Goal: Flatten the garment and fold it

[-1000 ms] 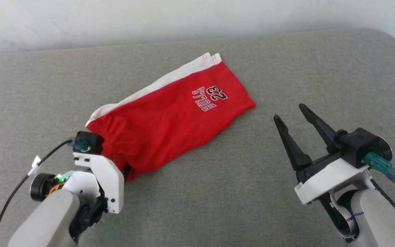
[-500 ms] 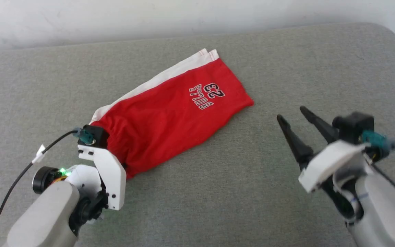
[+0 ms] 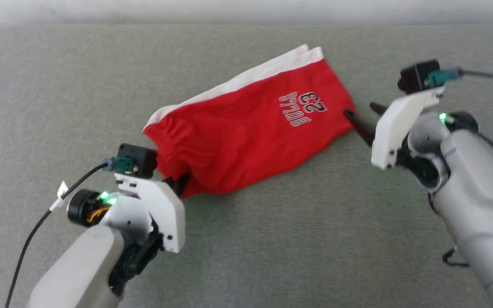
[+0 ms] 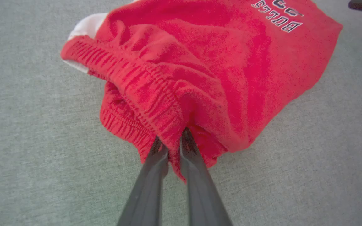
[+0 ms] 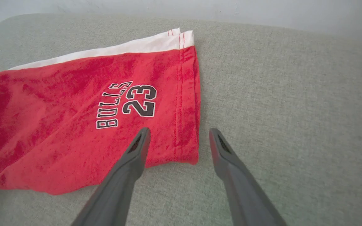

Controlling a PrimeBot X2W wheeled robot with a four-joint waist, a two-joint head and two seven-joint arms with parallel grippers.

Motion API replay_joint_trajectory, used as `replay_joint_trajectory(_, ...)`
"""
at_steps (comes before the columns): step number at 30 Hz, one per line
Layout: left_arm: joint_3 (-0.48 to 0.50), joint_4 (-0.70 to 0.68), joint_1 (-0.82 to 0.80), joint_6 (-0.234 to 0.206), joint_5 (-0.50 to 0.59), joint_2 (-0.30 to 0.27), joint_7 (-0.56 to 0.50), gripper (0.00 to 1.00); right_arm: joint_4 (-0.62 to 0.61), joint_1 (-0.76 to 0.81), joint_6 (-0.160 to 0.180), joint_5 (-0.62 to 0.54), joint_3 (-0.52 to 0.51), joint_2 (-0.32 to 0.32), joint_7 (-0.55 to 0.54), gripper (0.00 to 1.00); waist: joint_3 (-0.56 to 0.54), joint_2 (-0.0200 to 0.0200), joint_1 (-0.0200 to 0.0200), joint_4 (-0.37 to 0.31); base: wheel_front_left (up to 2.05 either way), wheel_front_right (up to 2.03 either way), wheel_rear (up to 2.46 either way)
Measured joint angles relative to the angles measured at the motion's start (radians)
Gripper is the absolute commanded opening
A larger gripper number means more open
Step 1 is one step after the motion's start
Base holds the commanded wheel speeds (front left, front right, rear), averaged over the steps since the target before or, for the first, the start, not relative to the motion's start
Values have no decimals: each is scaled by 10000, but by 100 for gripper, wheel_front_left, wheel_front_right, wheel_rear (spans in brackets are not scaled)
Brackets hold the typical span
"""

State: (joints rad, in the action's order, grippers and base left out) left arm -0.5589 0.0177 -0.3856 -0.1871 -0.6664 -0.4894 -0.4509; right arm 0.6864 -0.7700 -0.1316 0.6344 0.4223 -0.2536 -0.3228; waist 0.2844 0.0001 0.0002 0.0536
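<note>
The garment (image 3: 246, 128), red shorts with a white side stripe and a "BULLS 23" print, lies slantwise on the grey cushion. In the left wrist view its gathered waistband (image 4: 143, 84) is bunched and pinched between my left gripper's (image 4: 171, 139) fingers. That left gripper (image 3: 180, 186) is shut on the waistband end nearest me. My right gripper (image 3: 360, 109) is open at the far leg hem. In the right wrist view the right gripper (image 5: 179, 133) straddles the hem's near corner (image 5: 190, 157), one finger over the red fabric (image 5: 58, 125) and one over bare cushion.
The grey upholstered surface (image 3: 293, 239) spreads wide on all sides of the shorts. A pale wall (image 5: 262, 12) runs behind its rounded far edge. A black cable (image 3: 37, 226) trails from my left wrist.
My right gripper has swung forward and left to the leg hem. The left gripper has closed on the waistband where it stood. The head view has tilted and shifted.
</note>
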Motion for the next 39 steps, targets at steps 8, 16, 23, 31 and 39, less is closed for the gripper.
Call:
replay_joint_trajectory(8,-313,-445,-496,6,339,428,263,0,2153,-1654,2,345,610,104,-658,100,722,0,0,660,0,0,0)
replay_joint_trajectory(16,-495,-368,-555,25,414,627,479,0,2673,-2525,36,1162,1467,-27,-2150,27,1154,-1,-4,1093,0,0,0)
replay_joint_trajectory(23,-456,-150,-539,27,320,619,614,0,2385,-2561,35,1783,2188,-182,-2600,0,995,-1,-1,1032,0,0,0)
replay_joint_trajectory(31,-274,-146,-412,29,314,337,918,0,1160,-1854,29,2190,2840,-903,-932,0,417,-1,-2,941,0,0,0)
replay_joint_trajectory(39,-268,-673,717,-148,236,-293,757,0,-917,22,2,2468,3273,-1927,150,0,-443,-1,-3,576,0,0,0)
